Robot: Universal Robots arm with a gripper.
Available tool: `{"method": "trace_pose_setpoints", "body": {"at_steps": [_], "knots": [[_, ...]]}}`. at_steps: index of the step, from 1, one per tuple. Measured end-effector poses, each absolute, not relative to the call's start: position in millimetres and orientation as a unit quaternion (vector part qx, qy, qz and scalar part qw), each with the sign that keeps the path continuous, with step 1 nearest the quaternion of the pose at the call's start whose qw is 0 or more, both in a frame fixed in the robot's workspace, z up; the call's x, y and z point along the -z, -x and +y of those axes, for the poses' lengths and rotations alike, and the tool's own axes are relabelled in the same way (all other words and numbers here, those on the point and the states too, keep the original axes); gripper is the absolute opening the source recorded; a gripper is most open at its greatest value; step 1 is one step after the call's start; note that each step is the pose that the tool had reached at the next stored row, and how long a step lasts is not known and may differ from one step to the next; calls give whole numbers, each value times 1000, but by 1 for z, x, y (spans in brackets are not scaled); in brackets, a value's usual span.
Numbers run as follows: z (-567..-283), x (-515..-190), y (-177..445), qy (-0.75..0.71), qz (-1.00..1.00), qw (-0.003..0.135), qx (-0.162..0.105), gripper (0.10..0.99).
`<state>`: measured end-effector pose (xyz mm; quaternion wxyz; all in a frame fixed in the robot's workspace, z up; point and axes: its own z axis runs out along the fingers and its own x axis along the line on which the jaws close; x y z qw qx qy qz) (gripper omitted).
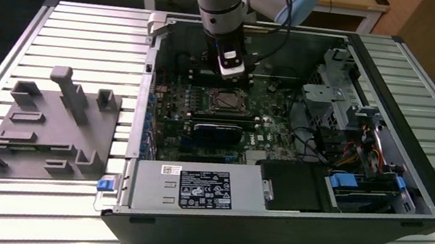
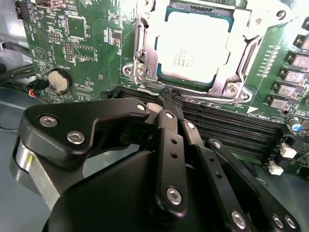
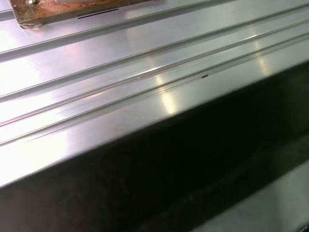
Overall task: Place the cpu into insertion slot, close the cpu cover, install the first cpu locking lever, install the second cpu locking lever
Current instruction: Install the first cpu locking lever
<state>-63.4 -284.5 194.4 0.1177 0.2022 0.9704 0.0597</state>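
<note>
The slatted metal table [image 1: 81, 26] carried everything. It gave the open computer case [image 1: 270, 239] a flat bed, so that the socket [image 1: 226, 100] inside faced straight up at the arm [image 1: 218, 5]. The case lay on its side with its panel off. It held the motherboard [image 2: 87, 43] around the socket, a power supply [image 1: 193, 190] nearer the exterior camera than the socket, and drive bays toward the exterior view's right of it. A grey moulded fixture [image 1: 44, 133] sat on the table outside the case, well apart from the socket on the exterior view's left. Its pockets looked made to hold parts, but whether anything lay in them could not be told.

The arm reached down into the case and ended just beyond the socket, on the side away from the exterior camera. In the second wrist view the end effector [image 2: 169, 99] hung over the memory slots [image 2: 231, 125] just beside the socket. Its fingers were drawn together to a narrow point, with nothing seen between them.

The cpu cover [image 2: 244, 53] appeared to lie flat on the socket, framing the cpu [image 2: 195, 41], which sat in the socket with its pale metal top showing through the window. Both locking levers appeared latched. A coin battery [image 2: 59, 81] sat on the board, apart from the socket.
</note>
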Motion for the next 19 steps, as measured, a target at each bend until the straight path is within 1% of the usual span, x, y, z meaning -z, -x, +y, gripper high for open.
{"method": "trace_pose_setpoints", "body": {"at_steps": [19], "knots": [[-284, -192, 57, -205, 970, 119, -56, 106]]}}
